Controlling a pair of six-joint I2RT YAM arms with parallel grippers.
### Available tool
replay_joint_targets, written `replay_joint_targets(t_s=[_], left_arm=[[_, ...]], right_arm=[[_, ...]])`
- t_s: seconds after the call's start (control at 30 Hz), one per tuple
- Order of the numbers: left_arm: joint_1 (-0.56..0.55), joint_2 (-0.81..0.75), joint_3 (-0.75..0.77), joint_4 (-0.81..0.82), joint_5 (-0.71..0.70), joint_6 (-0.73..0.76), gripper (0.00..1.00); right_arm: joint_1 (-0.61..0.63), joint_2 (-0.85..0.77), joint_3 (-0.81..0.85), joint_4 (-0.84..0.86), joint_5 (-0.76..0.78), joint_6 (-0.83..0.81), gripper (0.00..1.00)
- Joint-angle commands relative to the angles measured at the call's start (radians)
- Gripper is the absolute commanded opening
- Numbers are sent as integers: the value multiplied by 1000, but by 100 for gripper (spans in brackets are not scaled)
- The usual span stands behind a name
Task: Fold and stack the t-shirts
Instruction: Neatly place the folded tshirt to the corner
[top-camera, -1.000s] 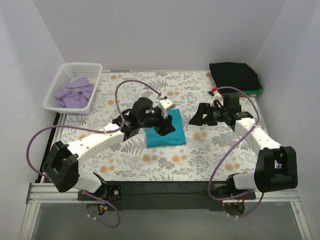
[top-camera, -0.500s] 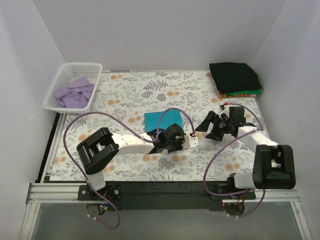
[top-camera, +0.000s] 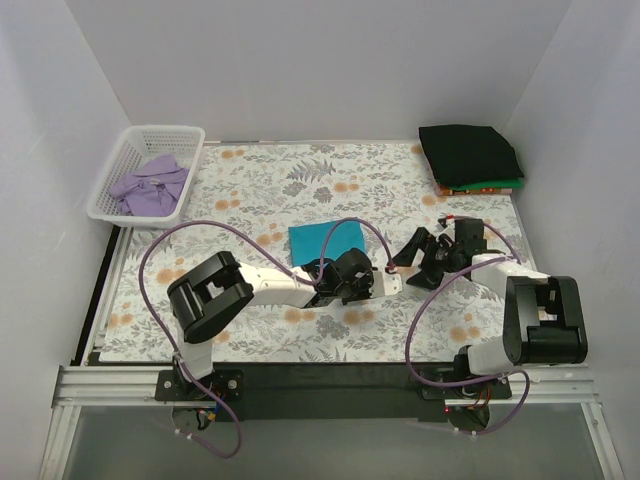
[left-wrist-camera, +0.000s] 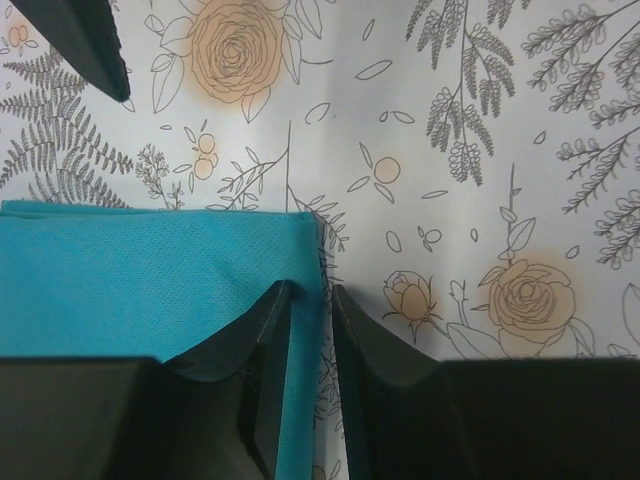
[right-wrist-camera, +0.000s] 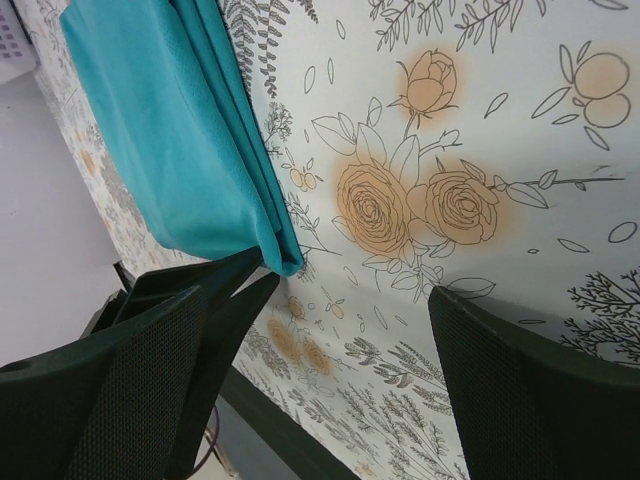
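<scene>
The folded teal t-shirt (top-camera: 322, 240) lies mid-table. My left gripper (top-camera: 348, 272) stands over its near right corner. In the left wrist view the gripper (left-wrist-camera: 308, 290) has its jaws almost together, with the edge of the teal t-shirt (left-wrist-camera: 150, 280) between them. My right gripper (top-camera: 418, 256) is open and empty, low over the table cloth just right of that corner. In the right wrist view the right gripper (right-wrist-camera: 315, 300) is wide open, with the teal t-shirt (right-wrist-camera: 170, 130) at upper left. The black t-shirt (top-camera: 470, 152) lies folded at the back right, over green and orange-red edges (top-camera: 490, 186). The lavender t-shirt (top-camera: 150, 185) is in the basket.
The white lattice basket (top-camera: 115, 185) stands at the back left corner. The floral table cloth (top-camera: 260, 190) covers the table. White walls close in the back and both sides. Purple cables loop over both arms near the teal shirt.
My left arm has swung from above the teal shirt round to its near right corner and gone low. The shirt lies where it was, its near part now hidden by my left arm. My right gripper has come nearer and turned toward it.
</scene>
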Motion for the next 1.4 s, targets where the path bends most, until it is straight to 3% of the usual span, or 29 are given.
replay_joint_targets(t_s=[0.0,0.1,0.23,0.9,1.07,1.37], left_arm=[[-6,0,30,14,64,-32,22],[-7,8,35,11,61,-49,18],[-1,9,29,17,58,-75,0],[69,-106,67,23,130,-224,0],[85,-97,104,13,146,-240,0],[98,-101,131,-10,181,-260,0]], right_arm=[[-1,28,6,40,-31,32,98],[8,51,4,63,-48,52,98],[30,69,0,85,-54,55,98],[94,166,6,227,-62,147,98],[148,188,-17,319,-51,251,98],[199,289,33,413,2,368,91]])
